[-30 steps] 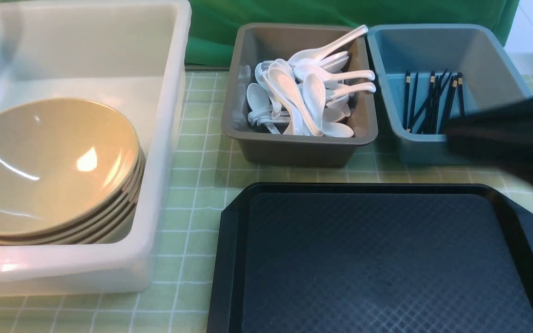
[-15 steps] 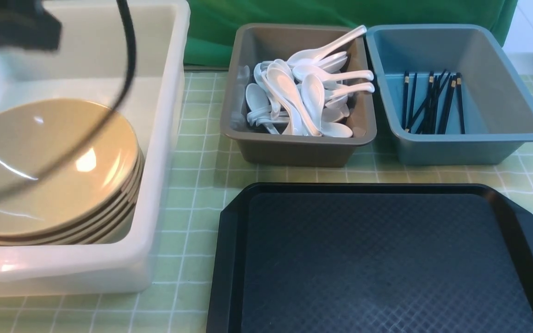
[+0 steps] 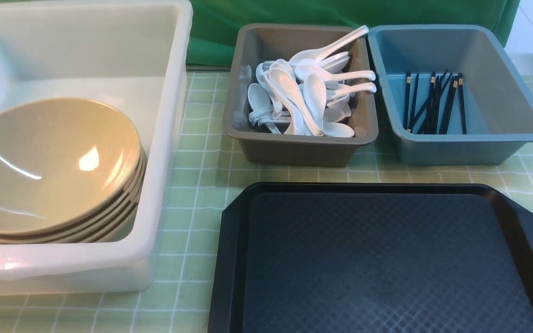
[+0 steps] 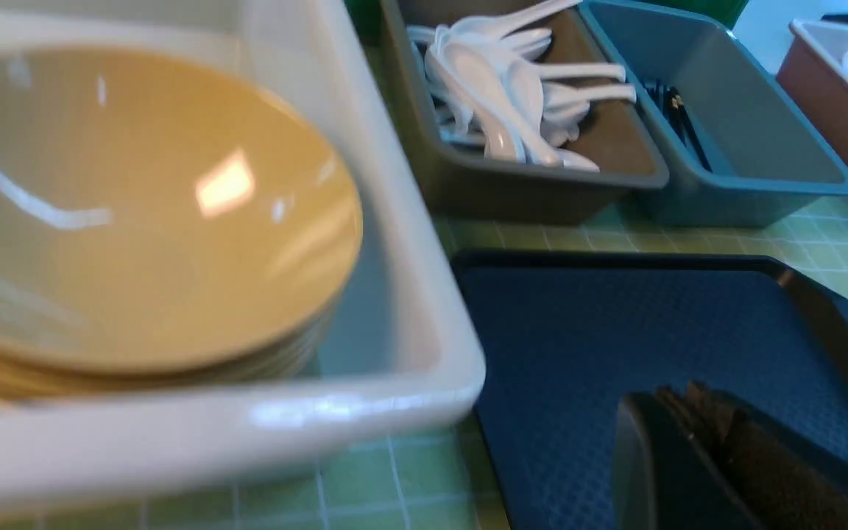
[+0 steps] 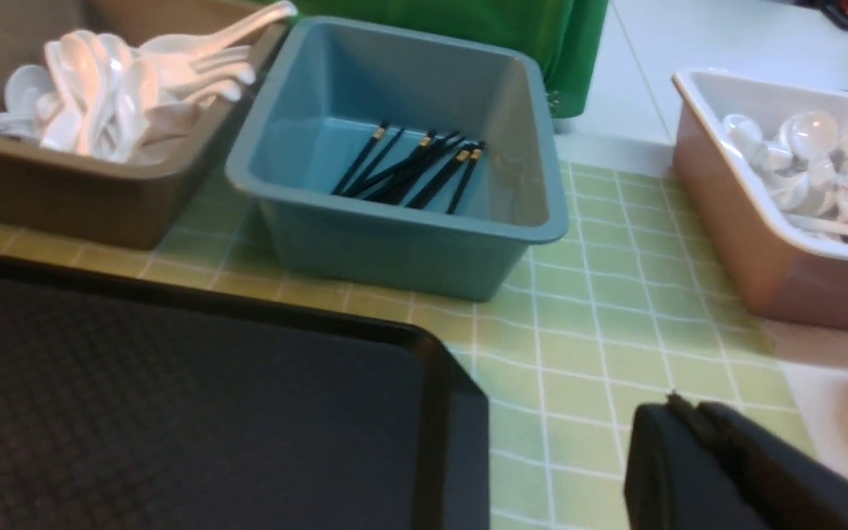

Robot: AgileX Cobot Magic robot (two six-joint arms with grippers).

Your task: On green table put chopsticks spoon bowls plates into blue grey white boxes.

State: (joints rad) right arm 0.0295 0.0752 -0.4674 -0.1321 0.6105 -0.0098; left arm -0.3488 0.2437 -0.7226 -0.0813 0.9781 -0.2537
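My left arm and its cable, which were crossing over the white box [image 3: 164, 138] half a second ago, are gone from the front view, as is my right arm. There the bowls [image 3: 53, 171] are sitting stacked in the white box, the spoons [image 3: 303, 97] are lying piled in the grey box [image 3: 294, 150], and the chopsticks [image 3: 433, 104] are lying in the blue box [image 3: 474, 148], all on the green table [image 3: 192, 194] with the black tray [image 3: 377, 259].

In the left wrist view my left gripper [image 4: 696, 442] is hanging over the tray, jaws pressed together, holding nothing.

In the right wrist view my right gripper [image 5: 689, 434] is hovering over the table beside the tray, jaws together and empty; a pink box [image 5: 762, 258] is standing nearby.
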